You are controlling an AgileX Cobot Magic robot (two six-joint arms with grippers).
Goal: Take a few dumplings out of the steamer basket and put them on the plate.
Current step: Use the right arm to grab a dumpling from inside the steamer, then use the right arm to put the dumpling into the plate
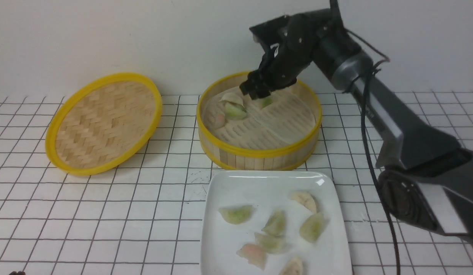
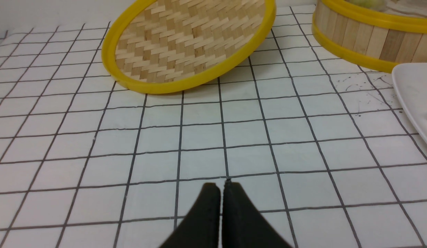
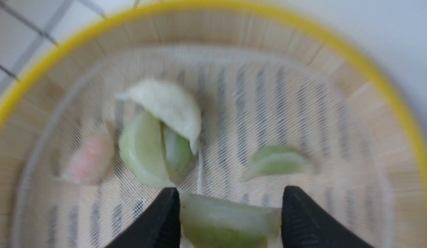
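**In the steamer basket [image 1: 259,156], the right gripper [image 1: 259,95] pinches a green dumpling [image 3: 230,220]**

Front view: a white tabletop [image 1: 106,206] ruled with thin dark grid lines runs back to a plain pale wall [image 1: 106,34]. The steamer basket is round bamboo with upright slats and glossy yellow rims, and it stands toward the back. A pale perforated liner [image 1: 289,122] covers its floor. To its left, a shallow woven lid [image 1: 102,122] with a yellow rim sits tilted. Just in front of the basket lies the plate [image 1: 228,244], glossy white and square with rounded corners. It carries several dumplings [image 1: 236,214], translucent crescents that are mostly pale green, one pinkish, some off-white. The dark right arm [image 1: 393,114] reaches down into the basket's far side.

Left wrist view: the left gripper [image 2: 222,193] has black tapered fingers pressed together, and it hangs over bare tabletop. The lid, the basket wall and a corner of the plate lie beyond it.

Right wrist view: the picture is blurred. The black fingertips touch both ends of the green dumpling, clasping it over the mesh liner. Beyond it, an off-white dumpling overlaps two green ones, a pink one sits beside them, and another green one lies apart.
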